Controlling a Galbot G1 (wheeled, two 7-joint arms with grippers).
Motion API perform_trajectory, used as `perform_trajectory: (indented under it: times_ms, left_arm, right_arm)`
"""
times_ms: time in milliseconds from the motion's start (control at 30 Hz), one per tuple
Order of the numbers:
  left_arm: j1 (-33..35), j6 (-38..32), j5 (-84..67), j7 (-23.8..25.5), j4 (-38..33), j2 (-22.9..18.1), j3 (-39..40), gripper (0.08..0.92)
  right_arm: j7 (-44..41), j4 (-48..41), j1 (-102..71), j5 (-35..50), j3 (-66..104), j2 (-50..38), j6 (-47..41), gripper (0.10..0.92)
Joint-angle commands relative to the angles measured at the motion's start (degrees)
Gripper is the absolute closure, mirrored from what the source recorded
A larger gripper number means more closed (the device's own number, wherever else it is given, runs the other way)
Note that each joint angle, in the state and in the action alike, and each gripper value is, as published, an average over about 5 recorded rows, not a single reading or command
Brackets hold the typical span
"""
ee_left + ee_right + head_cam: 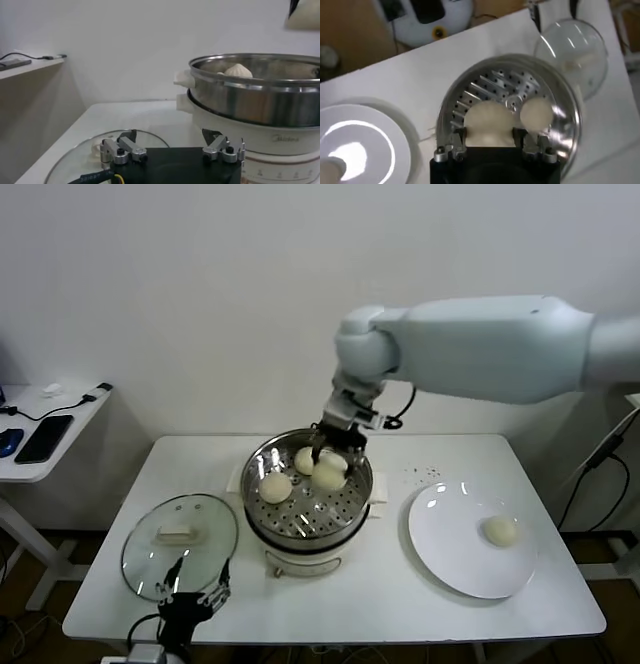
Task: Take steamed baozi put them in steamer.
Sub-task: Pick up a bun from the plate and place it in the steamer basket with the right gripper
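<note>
Right gripper (331,452) clamped on cream-white domed bun (329,475) above round shiny steel steamer (300,524), left gripper (193,582) spread wide near steamer's front, beside round glass lid (150,559)

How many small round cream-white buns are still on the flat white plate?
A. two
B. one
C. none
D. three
B: a single small cream-white bun sits alone on the flat white plate; the other buns are over in the round shiny steel steamer, except one held above it in the right gripper.

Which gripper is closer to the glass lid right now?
Left. The left gripper hangs open at the glass lid's near edge; the right gripper is over the steamer, shut on a baozi.
</note>
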Motion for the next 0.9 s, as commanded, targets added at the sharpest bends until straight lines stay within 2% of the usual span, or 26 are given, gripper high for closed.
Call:
perform_trajectory:
  times_ms: [33, 300, 633, 733, 900]
  left_arm:
    - [0.0, -0.1, -0.1, 0.0, 0.2, -0.1, 0.1, 0.177]
    - [-0.1, -0.1, -0.2, -0.1, 0.4, 0.0, 0.0, 0.177]
    - [-0.3, -0.1, -0.3, -0.1, 0.5, 0.0, 0.1, 0.177]
    - [-0.2, -0.1, -0.2, -0.1, 0.5, -0.1, 0.1, 0.177]
    - [0.0, 0.0, -0.2, -0.1, 0.3, -0.1, 0.3, 0.177]
  right_arm:
    - [3.2, -4.0, -10.7, -11.7, 1.3, 7.5, 7.2, 0.401]
    - [4.1, -8.4, -15.6, -13.3, 2.3, 8.5, 6.8, 0.398]
    - [4.2, -9.6, -15.7, -12.2, 2.2, 8.7, 6.7, 0.398]
    - [4.2, -9.3, -15.2, -10.5, 2.0, 8.4, 6.5, 0.36]
    - [2.5, -9.1, -12.3, -7.9, 1.7, 7.5, 7.0, 0.235]
